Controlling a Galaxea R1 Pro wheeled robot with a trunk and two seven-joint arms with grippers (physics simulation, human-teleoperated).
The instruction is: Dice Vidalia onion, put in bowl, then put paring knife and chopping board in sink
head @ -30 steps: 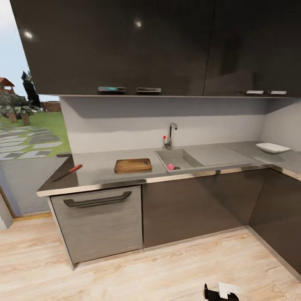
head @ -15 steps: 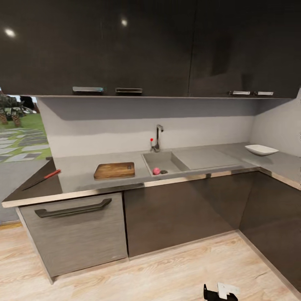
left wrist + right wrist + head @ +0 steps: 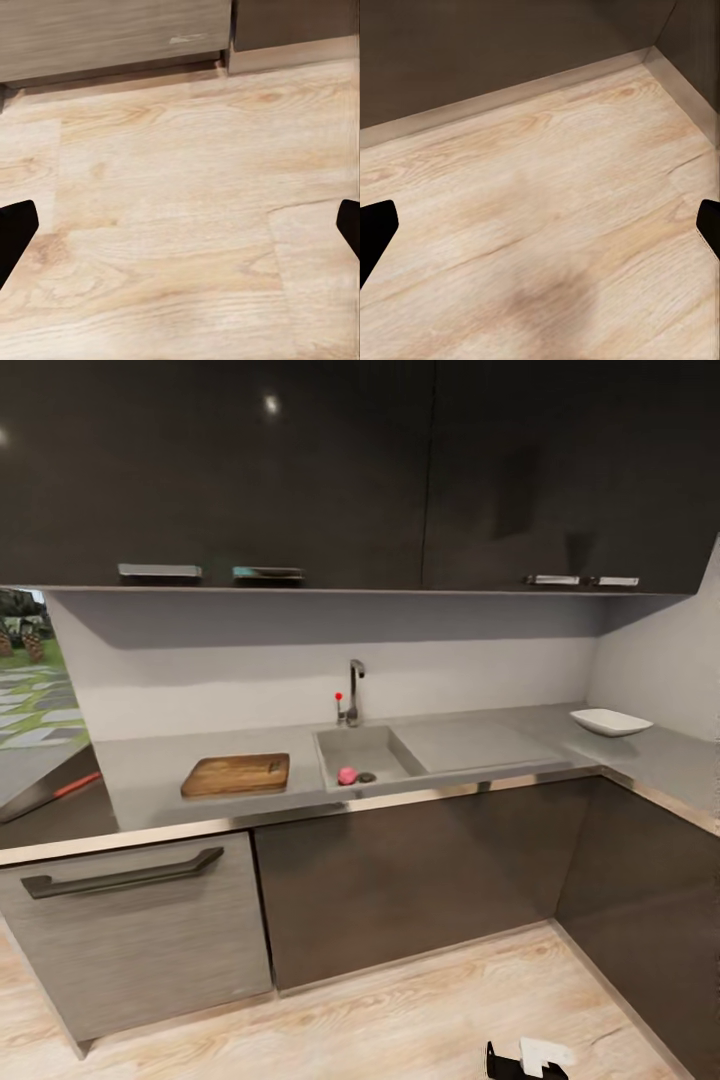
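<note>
The brown chopping board (image 3: 235, 774) lies flat on the light-grey countertop (image 3: 140, 765), just left of the sink (image 3: 372, 743). A small pink round onion (image 3: 347, 776) rests in the basin beside the drain. At the counter's far left lies the paring knife (image 3: 72, 786), its red handle showing. The white bowl (image 3: 610, 721) stands on the counter at the far right, near the corner. My left gripper (image 3: 182, 229) is open, hanging over the wooden floor in front of a cabinet base. My right gripper (image 3: 542, 229) is open too, above the floor by the cabinet corner.
A chrome faucet (image 3: 355, 688) and a red knob (image 3: 338, 696) stand behind the basin, with the draining surface (image 3: 470, 745) to its right. Dark cabinets run below and above the counter. A drawer front with a dark handle (image 3: 120, 875) sits at the lower left.
The whole head view has slid left as the camera moved; the knife now sits at the picture's left edge. Board, onion, bowl and knife have not moved on the counter.
</note>
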